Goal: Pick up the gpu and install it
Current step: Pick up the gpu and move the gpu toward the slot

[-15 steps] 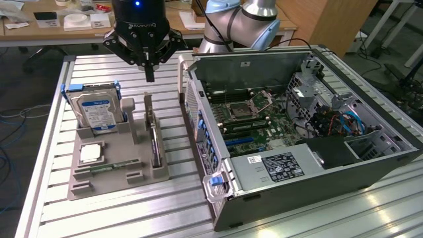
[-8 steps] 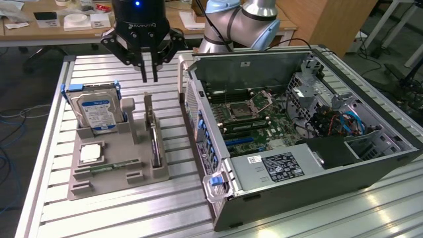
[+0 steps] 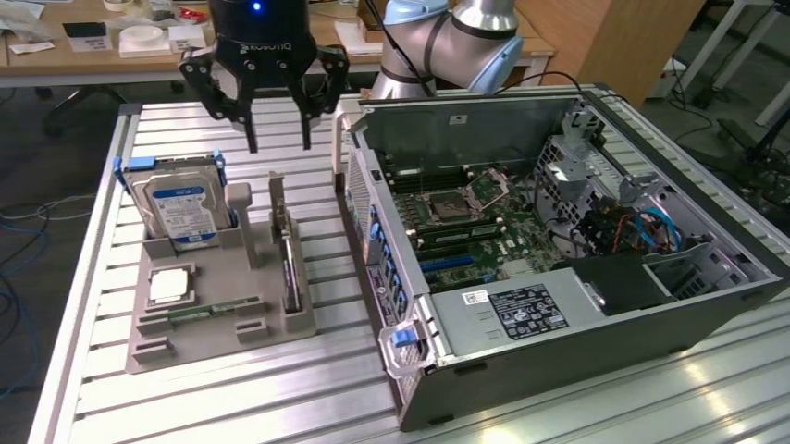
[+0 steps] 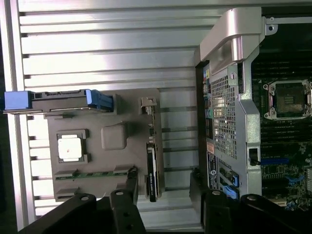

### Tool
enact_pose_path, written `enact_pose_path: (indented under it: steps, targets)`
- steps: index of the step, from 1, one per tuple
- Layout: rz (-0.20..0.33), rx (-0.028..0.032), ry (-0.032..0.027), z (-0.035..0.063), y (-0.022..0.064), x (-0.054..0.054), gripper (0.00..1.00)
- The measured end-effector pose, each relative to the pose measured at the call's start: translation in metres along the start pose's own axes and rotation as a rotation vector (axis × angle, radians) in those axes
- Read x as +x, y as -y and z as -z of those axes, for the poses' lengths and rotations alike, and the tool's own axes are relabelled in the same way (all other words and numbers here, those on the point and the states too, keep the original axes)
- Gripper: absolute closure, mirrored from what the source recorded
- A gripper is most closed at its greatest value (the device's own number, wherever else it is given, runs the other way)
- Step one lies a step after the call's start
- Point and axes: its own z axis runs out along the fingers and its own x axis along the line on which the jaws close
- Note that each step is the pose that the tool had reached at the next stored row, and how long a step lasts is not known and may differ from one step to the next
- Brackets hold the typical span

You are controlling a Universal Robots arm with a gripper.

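Observation:
The gpu (image 3: 289,264) stands on edge in a slot on the right side of the grey parts tray (image 3: 235,344), thin and dark, with its metal bracket at the far end. In the wrist view the gpu (image 4: 151,171) shows edge-on as a narrow dark strip. My gripper (image 3: 280,143) hangs above the far end of the tray, over the card's line and well clear of it. Its fingers are spread apart, open, with nothing between them. The wrist view has the gripper (image 4: 164,194) with its dark fingers either side of the card's end.
A hard drive (image 3: 185,208) with blue rails stands upright in the tray. A CPU (image 3: 170,285) and a green memory stick (image 3: 210,310) lie near it. The open computer case (image 3: 556,250) lies to the exterior view's right, motherboard exposed. All rests on a slatted aluminium table (image 3: 247,407).

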Motion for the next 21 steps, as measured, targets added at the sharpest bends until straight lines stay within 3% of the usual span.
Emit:
enact_pose_path:
  steps: [4, 9, 13, 21]
  targets:
    - [0.004, 0.0009, -0.0001, -0.0006, -0.0030, 0.001, 0.29]
    - [0.025, 0.0017, -0.0084, -0.0072, -0.0026, 0.002, 0.29]
    - [0.032, 0.0022, -0.0204, -0.0130, 0.0041, 0.002, 0.29]
    - [0.039, 0.0046, -0.0214, -0.0196, 0.0057, 0.002, 0.29]
